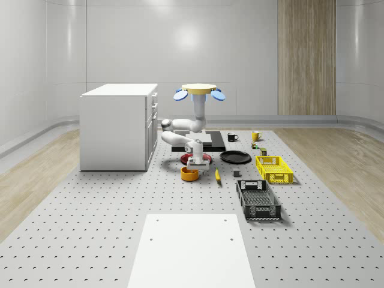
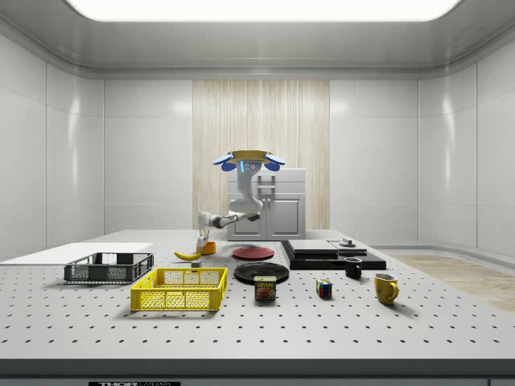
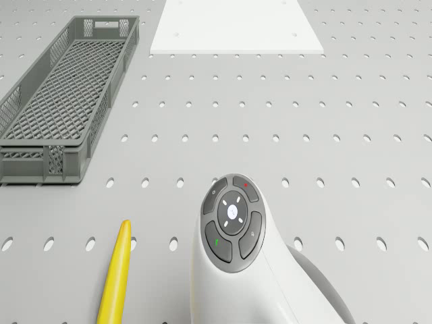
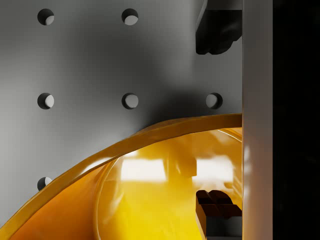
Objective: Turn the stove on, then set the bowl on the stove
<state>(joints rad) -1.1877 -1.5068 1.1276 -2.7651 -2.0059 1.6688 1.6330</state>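
The orange bowl [image 1: 189, 174] [image 2: 208, 247] [image 4: 150, 200] stands on the perforated table in front of the black stove [image 1: 207, 141] [image 2: 322, 252]. I hover above the stove's near edge, and my arm reaches down and forward to the bowl. My gripper [image 1: 194, 165] [image 2: 201, 241] [image 4: 220, 120] straddles the bowl's rim. One dark finger [image 4: 215, 210] is inside the bowl and the other [image 4: 217, 30] is outside. A gap shows on each side of the rim, so the gripper is open. In the drone view my arm's wrist link [image 3: 233, 226] covers the bowl.
A banana [image 1: 217, 174] [image 3: 115, 277] lies beside the bowl, and a red plate [image 1: 204, 157] sits behind it. Nearby are a black plate [image 1: 234, 157], a yellow basket [image 1: 273, 168], a grey basket [image 1: 258, 200] [image 3: 61, 101], mugs [image 1: 232, 137], a white cabinet [image 1: 120, 126] and a white mat [image 1: 191, 249].
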